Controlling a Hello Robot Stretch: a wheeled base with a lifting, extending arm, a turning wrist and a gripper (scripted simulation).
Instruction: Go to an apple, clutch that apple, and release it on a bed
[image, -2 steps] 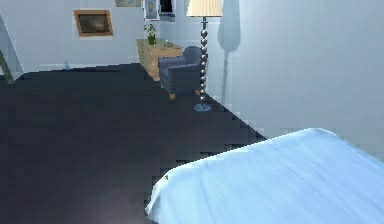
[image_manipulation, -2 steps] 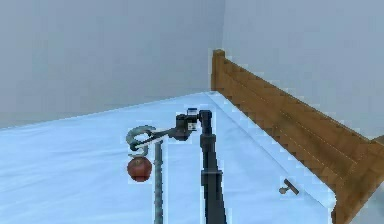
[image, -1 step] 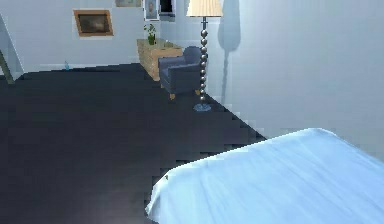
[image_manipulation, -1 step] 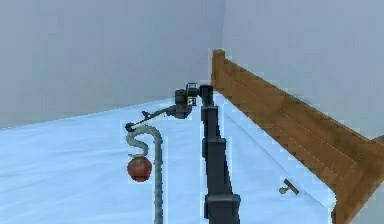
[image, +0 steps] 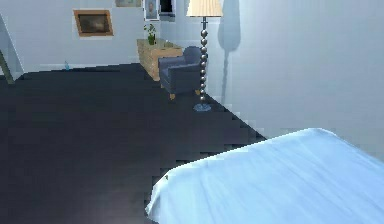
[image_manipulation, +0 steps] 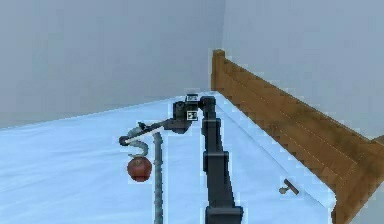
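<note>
Apple (image_manipulation: 139, 168) near pincer (image_manipulation: 130, 142), pale-blue bed (image_manipulation: 60, 175) behind; wooden headboard (image_manipulation: 290, 120), grey wall (image_manipulation: 100, 50).

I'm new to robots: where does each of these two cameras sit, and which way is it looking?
Forward view: on the robot, facing ahead and somewhat down, toward a floor lamp, a blue armchair and a wooden dresser; a bed corner lies at lower right.
Arm side view: fixed on the robot's body, facing out sideways over the bed toward its wooden headboard; the dark arm rises from the bottom edge, with the gripper at its far end, near a red apple.
Shared: the bed's pale blue cover.
</note>
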